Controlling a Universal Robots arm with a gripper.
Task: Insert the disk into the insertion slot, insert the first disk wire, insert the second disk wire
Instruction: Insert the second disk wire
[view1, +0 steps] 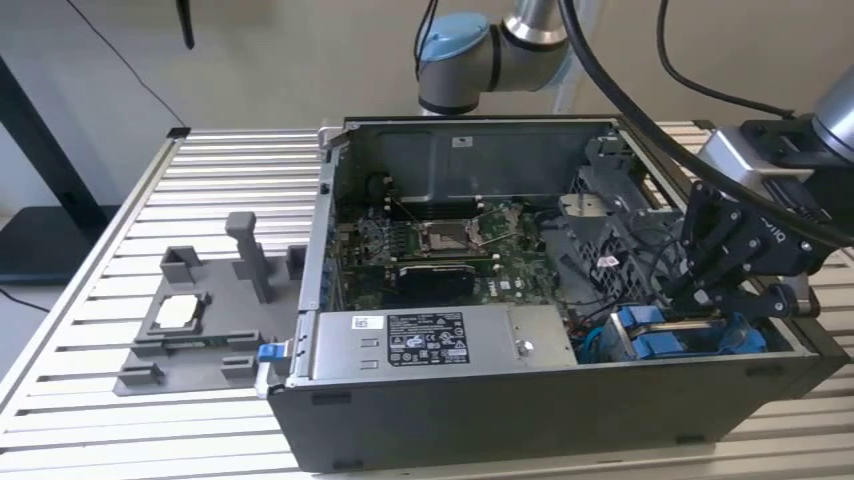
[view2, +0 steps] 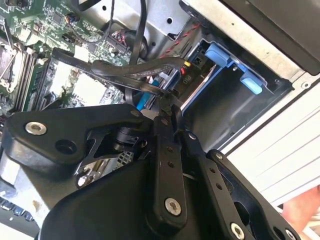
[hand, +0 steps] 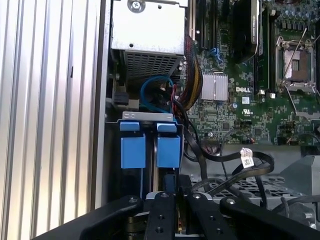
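One disk wire (view2: 131, 70) is the job in hand, as I read it. The disk (view2: 193, 75) looks already seated in the insertion slot (view1: 642, 341), right ahead of the claw tips. Its connector end faces the gripper (view2: 167, 107).

In the first wrist view the gripper (hand: 170, 194) has its fingers pressed close together on a black plug (hand: 170, 181) – so pinching the wire end, prob.

To do it well:
- Keep the plug square to the disk's port and push straight along the port axis, w/o twisting.
- Mind the loose black cables (hand: 235, 165) beside the claw, which could snag.
- The blue tabs (hand: 150, 150) sit just beyond the tips, so approx. no room to wander sideways.

Arm pose: in the exterior view the gripper (view1: 702, 300) hangs over the case's open side, wrist tilted, fingers angled down into the cage – the arm's base is behind the PC case (view1: 534, 420).
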